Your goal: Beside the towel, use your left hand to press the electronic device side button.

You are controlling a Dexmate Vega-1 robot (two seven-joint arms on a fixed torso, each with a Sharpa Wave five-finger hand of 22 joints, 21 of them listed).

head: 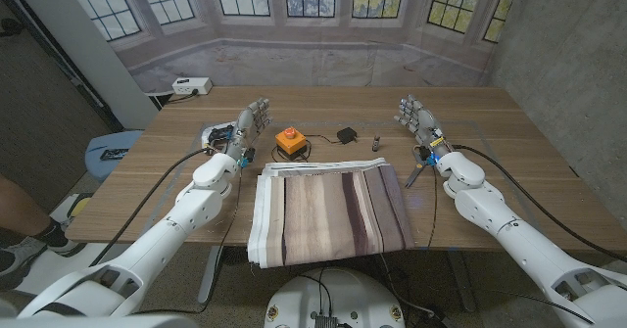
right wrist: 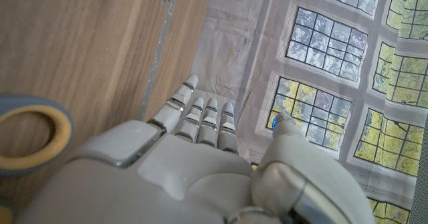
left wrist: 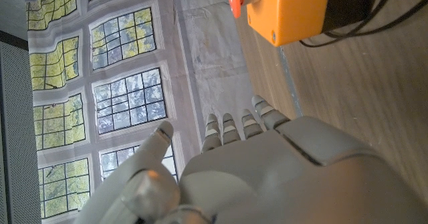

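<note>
the left hand (head: 248, 124) hovers with fingers apart, holding nothing. the orange electronic device (head: 288, 140) sits on the worktop (head: 509, 132) just behind the towel (head: 329, 210), close to that hand's inner side, nearer than the right hand (head: 416, 117).

Through the right wrist camera I see the palm of my pale grey right hand (right wrist: 194, 177), fingers (right wrist: 200, 117) straight and close together, thumb apart, holding nothing. Beside it runs the brown wooden surface (right wrist: 80, 43). A grey ring with a yellow inner band (right wrist: 30, 134) sits at the edge. Past the fingertips hangs a printed window backdrop (right wrist: 341, 57).
</note>
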